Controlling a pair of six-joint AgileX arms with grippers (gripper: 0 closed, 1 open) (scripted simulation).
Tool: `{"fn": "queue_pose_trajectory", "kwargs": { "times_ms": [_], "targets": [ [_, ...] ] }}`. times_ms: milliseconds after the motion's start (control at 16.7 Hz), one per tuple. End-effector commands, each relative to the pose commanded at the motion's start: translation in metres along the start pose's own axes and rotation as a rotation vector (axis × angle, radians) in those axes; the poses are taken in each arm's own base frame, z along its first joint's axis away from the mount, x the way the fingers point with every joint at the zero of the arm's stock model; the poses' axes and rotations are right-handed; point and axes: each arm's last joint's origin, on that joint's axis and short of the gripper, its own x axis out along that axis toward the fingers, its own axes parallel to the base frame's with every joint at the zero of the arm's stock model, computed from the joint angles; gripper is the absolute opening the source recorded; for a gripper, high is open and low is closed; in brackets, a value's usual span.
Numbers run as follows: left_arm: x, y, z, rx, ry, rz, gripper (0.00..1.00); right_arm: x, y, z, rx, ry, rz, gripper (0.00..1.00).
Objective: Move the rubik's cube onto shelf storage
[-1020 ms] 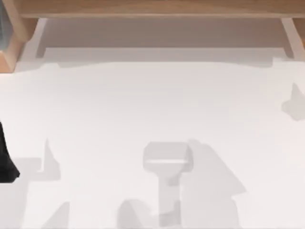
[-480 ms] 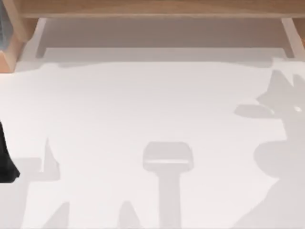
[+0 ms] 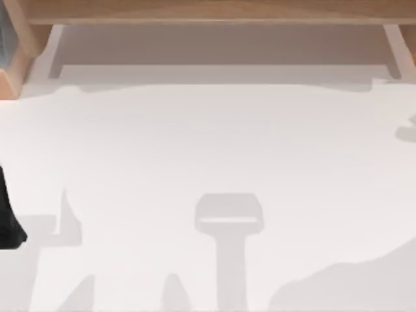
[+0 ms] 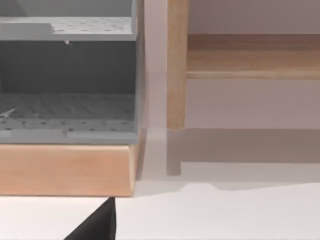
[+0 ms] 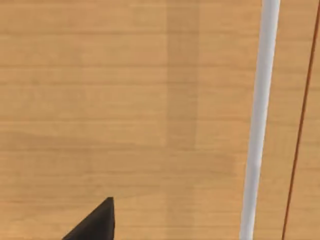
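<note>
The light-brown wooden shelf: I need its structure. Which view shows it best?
The left wrist view: the light-brown wooden shelf shows board and upright support. The top view catches its front edge; the right wrist view, close wood grain.

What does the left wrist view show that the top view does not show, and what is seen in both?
Left wrist view alone: the perforated shelves of the grey rack, and a dark fingertip at the picture's edge.

Top view alone: the wide open stretch of white table crossed by grey shadows, with a dark part of the left arm at the table's left edge.

Both: the light-brown shelf storage along the back and the white table beneath it, with part of the grey rack and its light wooden base at the left.
</note>
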Motion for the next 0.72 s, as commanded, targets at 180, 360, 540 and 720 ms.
{"fn": "queue_pose_trajectory", "kwargs": {
  "times_ms": [180, 360, 540, 720],
  "targets": [
    [0.000, 0.000, 0.000, 0.000, 0.000, 0.000, 1.00, 0.000, 0.000, 0.000, 0.000, 0.000, 0.000, 1.00],
    [0.000, 0.000, 0.000, 0.000, 0.000, 0.000, 1.00, 0.001, 0.000, 0.002, 0.003, -0.003, 0.003, 1.00],
    [0.000, 0.000, 0.000, 0.000, 0.000, 0.000, 1.00, 0.011, 0.000, 0.000, 0.000, 0.000, 0.000, 1.00],
    [0.000, 0.000, 0.000, 0.000, 0.000, 0.000, 1.00, 0.023, 0.000, 0.000, 0.000, 0.000, 0.000, 1.00]
  ]
}}
